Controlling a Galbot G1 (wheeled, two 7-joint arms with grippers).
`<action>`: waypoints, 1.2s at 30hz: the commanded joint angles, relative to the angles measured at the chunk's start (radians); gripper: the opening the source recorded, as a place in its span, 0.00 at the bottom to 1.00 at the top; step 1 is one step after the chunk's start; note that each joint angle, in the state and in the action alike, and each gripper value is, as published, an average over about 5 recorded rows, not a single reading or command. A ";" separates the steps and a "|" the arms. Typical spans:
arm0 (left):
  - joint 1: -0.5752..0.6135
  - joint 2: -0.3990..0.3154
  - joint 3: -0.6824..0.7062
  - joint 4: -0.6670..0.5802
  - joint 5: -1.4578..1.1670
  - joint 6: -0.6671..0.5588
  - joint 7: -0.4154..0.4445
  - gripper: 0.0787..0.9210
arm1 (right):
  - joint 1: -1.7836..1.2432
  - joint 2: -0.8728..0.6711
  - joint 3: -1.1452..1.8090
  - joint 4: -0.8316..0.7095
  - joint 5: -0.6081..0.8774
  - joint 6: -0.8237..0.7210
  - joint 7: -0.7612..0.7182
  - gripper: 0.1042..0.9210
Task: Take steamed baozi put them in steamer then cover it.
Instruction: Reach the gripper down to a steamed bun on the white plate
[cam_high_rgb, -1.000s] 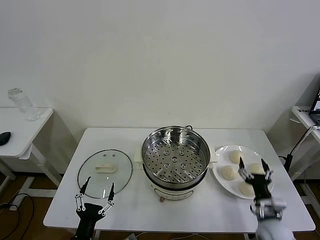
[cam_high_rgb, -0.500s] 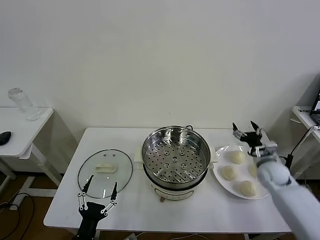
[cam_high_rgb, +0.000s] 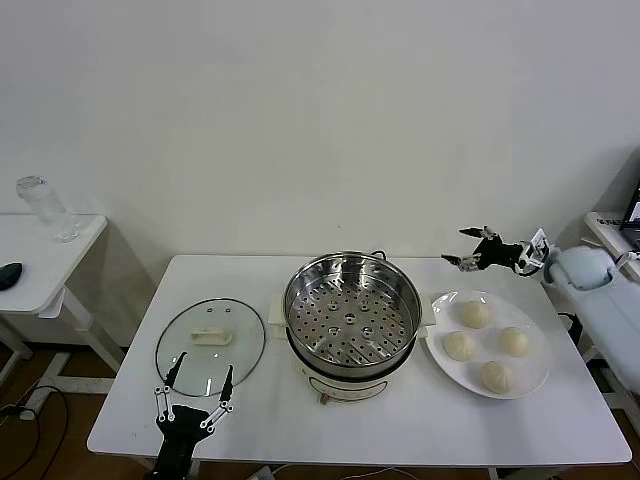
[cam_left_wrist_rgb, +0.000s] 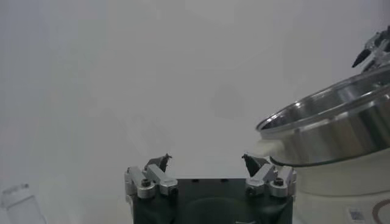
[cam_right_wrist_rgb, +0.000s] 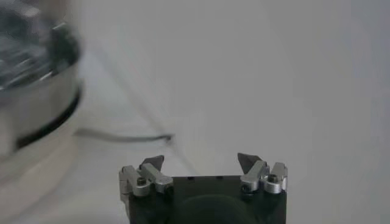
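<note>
Four cream-white baozi lie on a flat white plate at the table's right. The shiny steamer stands empty on its white cooker base at the table's middle; its wall shows in the left wrist view and the right wrist view. The glass cover with a cream handle lies flat on the table at the left. My right gripper is open and empty, raised above the table behind the plate, pointing toward the steamer. My left gripper is open and empty at the front edge, just in front of the cover.
A black cable runs along the table behind the cooker. A side table at the far left holds a clear bottle. Another table edge shows at the far right.
My right gripper has swung back from over the plate's front, now behind the plate and turned toward the steamer. The left gripper has stayed put.
</note>
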 joint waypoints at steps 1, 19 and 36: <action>0.003 -0.007 -0.003 0.003 0.000 0.000 -0.002 0.88 | 0.160 0.019 -0.159 -0.106 -0.336 0.054 -0.323 0.88; 0.008 -0.021 -0.001 0.021 0.001 -0.004 -0.005 0.88 | 0.108 0.101 -0.154 -0.156 -0.491 0.063 -0.143 0.88; 0.011 -0.022 -0.006 0.028 0.003 -0.012 -0.007 0.88 | 0.098 0.159 -0.129 -0.235 -0.560 0.076 -0.122 0.88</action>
